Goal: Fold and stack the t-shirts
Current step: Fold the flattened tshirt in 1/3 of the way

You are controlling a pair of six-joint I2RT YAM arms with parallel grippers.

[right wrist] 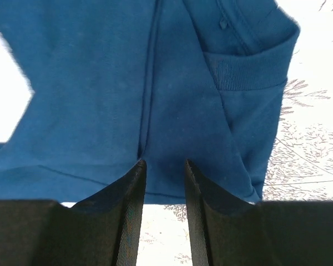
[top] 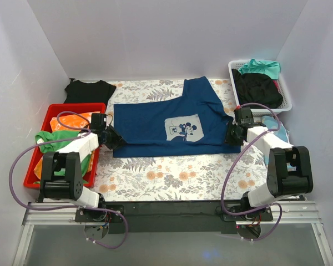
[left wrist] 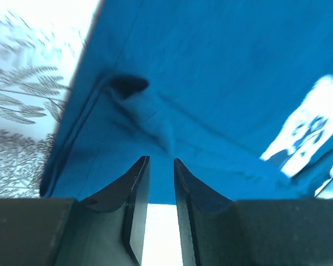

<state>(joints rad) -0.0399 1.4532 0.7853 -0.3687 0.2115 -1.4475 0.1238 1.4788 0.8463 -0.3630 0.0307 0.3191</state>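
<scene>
A navy blue t-shirt (top: 155,119) with a pale square cartoon-mouse print (top: 183,129) lies flat on the floral tablecloth, with one part folded up toward the back. My left gripper (top: 115,138) is at its left edge. In the left wrist view the jaws (left wrist: 161,159) stand slightly apart over the shirt's hem (left wrist: 211,83), with table showing between them. My right gripper (top: 231,134) is at the shirt's right edge. Its jaws (right wrist: 165,162) stand apart over the cloth (right wrist: 89,83) near the ribbed collar (right wrist: 247,72). A black t-shirt (top: 89,90) lies at the back left.
A red bin (top: 77,106) with orange and green clothes stands at the left beside my left arm. A white basket (top: 286,91) at the back right holds a black shirt (top: 258,88) and a teal shirt (top: 261,67). A pale blue cloth (top: 275,124) lies by my right arm.
</scene>
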